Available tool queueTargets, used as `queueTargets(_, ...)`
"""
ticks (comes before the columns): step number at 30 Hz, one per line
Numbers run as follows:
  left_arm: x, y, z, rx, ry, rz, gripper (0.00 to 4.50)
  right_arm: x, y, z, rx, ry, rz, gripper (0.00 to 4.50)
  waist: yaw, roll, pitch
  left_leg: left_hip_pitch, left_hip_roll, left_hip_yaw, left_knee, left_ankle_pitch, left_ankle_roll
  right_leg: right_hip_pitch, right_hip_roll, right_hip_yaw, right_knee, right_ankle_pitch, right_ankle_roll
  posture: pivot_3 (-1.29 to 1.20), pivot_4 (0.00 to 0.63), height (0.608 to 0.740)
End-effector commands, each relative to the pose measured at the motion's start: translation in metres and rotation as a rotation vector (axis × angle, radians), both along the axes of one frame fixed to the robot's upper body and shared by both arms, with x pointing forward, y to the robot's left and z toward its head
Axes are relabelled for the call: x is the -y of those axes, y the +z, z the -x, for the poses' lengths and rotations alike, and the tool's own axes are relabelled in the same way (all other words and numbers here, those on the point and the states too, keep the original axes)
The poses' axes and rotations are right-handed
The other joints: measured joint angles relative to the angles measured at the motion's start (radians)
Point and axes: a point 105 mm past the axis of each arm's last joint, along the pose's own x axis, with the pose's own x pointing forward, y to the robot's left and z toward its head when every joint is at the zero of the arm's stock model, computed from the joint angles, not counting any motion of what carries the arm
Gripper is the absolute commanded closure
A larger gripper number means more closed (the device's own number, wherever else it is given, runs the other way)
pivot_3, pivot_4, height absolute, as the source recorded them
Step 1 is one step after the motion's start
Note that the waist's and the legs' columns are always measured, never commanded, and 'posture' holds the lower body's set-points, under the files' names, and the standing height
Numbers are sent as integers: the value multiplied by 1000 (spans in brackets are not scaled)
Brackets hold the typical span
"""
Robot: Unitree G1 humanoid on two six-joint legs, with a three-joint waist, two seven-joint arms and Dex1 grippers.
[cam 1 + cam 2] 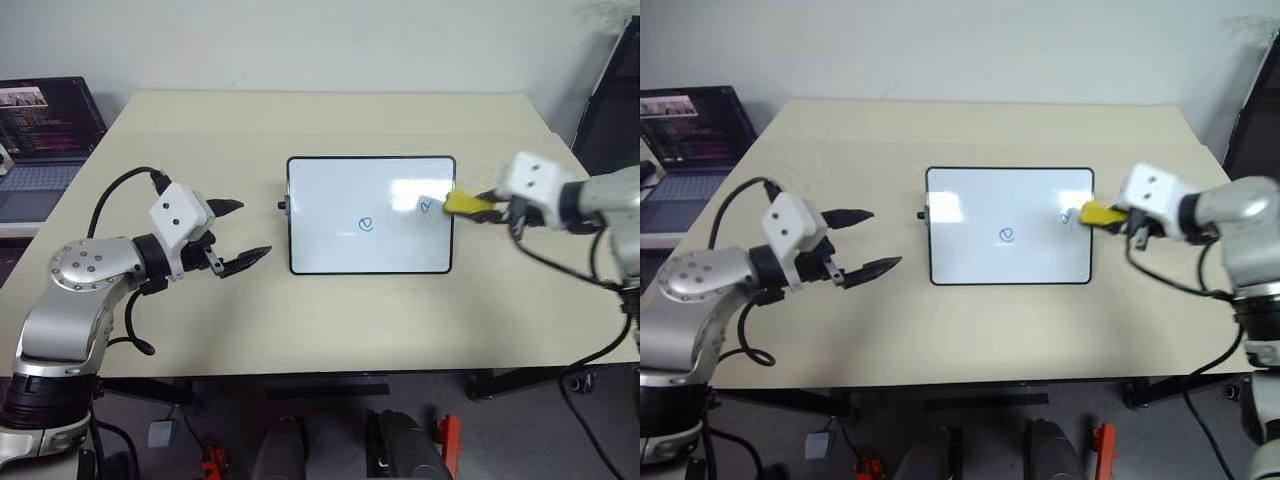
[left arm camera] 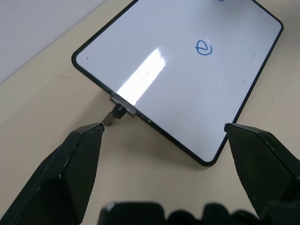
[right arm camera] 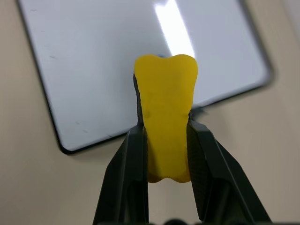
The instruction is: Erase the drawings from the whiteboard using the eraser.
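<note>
The whiteboard (image 1: 370, 214) lies flat in the middle of the table. A blue spiral drawing (image 1: 366, 224) sits near its centre, and a small blue scribble (image 1: 427, 207) is near its right edge. My right gripper (image 1: 478, 207) is shut on the yellow eraser (image 1: 464, 203), which hangs above the board's right edge next to the scribble. In the right wrist view the eraser (image 3: 165, 117) is squeezed between both fingers. My left gripper (image 1: 243, 232) stands open to the left of the board, near the small black knob (image 2: 112, 115) on its short side.
An open laptop (image 1: 45, 135) stands at the far left, beyond the table (image 1: 300, 320). A dark object (image 1: 612, 100) stands past the table's right corner. Bare tabletop lies in front of and behind the board.
</note>
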Motion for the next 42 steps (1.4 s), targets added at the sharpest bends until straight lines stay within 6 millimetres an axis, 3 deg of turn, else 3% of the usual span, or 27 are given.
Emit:
queueTargets(1, 12, 13, 2, 48, -47, -16, 0, 14, 24, 5, 84, -9, -2, 3704, 0, 0, 0, 1, 0, 0, 0, 0, 0, 1, 0, 0, 0, 0, 0, 0, 150, 740)
queueTargets(4, 16, 16, 0, 60, -55, -22, 0, 30, 26, 3, 98, -57, 3, 3716, 0, 0, 0, 1, 0, 0, 0, 0, 0, 1, 0, 0, 0, 0, 0, 0, 150, 740)
queueTargets(7, 17, 16, 0, 54, -60, -35, 0, 33, 24, 2, 99, -59, -3, 3717, 0, 0, 0, 1, 0, 2, 0, 0, 0, 1, 0, 2, 0, 0, 0, 0, 150, 740)
queueTargets(15, 20, 20, -5, 75, -65, -33, 0, 19, 24, -1, 128, -11, -34, 3718, 1, 0, 0, 1, 0, 2, 1, 0, 0, 1, 0, 2, 1, 1, 1, 0, 150, 740)
queueTargets(22, 22, 20, -7, 78, -71, -31, 0, -11, 47, -8, 237, 86, -133, 3721, -1, 0, 0, 1, 0, 2, 2, 0, 0, 1, 0, 3, 3, 1, 1, 0, 150, 740)
queueTargets(34, 21, 18, -7, 76, -66, -30, 0, -23, 43, -9, 209, 119, -130, 3724, 4, 0, 0, 1, 0, 2, 3, 0, 0, 1, 0, 2, 3, 4, -4, 0, 150, 740)
queueTargets(36, 21, 19, -7, 77, -67, -32, 0, -30, 43, -8, 209, 146, -133, 3724, 3, 0, 0, 1, 0, 2, 3, 0, 0, 1, 0, 2, 4, 4, -4, 0, 150, 740)
queueTargets(42, 21, 14, -10, 67, -72, -53, 0, -85, 38, -5, 223, 268, -227, 3724, -6, 0, 0, 3, 0, 2, 6, 0, 0, 1, 1, 3, 12, 3, -4, 0, 150, 740)
